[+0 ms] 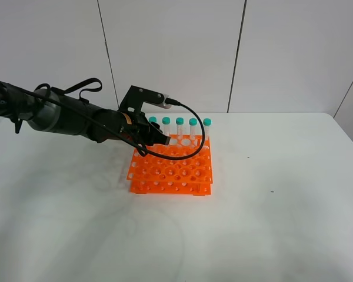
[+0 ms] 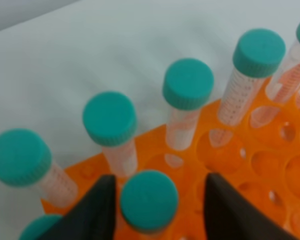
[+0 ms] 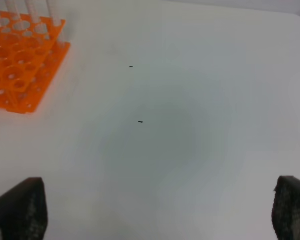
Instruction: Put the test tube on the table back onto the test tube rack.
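Observation:
The orange test tube rack [image 1: 175, 174] stands on the white table [image 1: 270, 223], with several teal-capped tubes [image 1: 180, 122] upright in its far row. My left gripper [image 1: 157, 140] hovers over the rack's far left part. In the left wrist view its fingers [image 2: 102, 205] straddle one upright test tube [image 2: 149, 201] standing in a second-row hole of the rack [image 2: 260, 165]. A gap shows between the cap and the other finger, so the left gripper [image 2: 160, 182] is open. My right gripper [image 3: 160, 182] is open, empty and above bare table; it is out of the high view.
Other capped tubes [image 2: 188, 84] stand close behind and beside the straddled one. A black cable [image 1: 194, 126] loops from the left wrist over the rack. The rack's corner [image 3: 20, 75] shows in the right wrist view. Small dark specks [image 3: 140, 121] lie on the table.

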Robot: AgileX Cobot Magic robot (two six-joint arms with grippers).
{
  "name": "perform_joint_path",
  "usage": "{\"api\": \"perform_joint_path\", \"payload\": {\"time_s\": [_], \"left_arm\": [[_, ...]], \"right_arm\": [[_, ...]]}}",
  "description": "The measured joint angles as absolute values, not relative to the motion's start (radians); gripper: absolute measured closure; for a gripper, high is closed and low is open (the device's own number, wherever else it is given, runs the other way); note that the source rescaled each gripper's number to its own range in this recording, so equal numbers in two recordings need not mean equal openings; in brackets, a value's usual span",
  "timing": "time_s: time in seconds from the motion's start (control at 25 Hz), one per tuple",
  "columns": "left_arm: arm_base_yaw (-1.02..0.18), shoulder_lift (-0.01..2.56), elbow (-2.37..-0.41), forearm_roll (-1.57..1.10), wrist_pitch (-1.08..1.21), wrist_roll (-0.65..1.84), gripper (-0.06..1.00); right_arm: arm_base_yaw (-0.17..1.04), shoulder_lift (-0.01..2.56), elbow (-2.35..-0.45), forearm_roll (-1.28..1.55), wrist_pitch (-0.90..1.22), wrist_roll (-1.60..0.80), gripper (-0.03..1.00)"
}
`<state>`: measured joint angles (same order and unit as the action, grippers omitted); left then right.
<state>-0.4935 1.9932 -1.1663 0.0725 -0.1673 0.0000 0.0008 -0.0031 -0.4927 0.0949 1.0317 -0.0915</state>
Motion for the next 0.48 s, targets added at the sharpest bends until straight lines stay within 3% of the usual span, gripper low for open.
{"api": "perform_joint_path", "payload": {"time_s": [0.16,0.48], "left_arm": [[-0.494,1.967,-1.166,0.071,-0.161,-0.006,0.32],[-0.494,1.863,-1.166,0.070,-0.158,-0.026,0.30]], "right_arm": [[0.001,-0.003,-0.493,0.095,1.032,-0.091,-0.03],[0.001,-0.003,-0.493,0.095,1.032,-0.091,-0.03]]}}
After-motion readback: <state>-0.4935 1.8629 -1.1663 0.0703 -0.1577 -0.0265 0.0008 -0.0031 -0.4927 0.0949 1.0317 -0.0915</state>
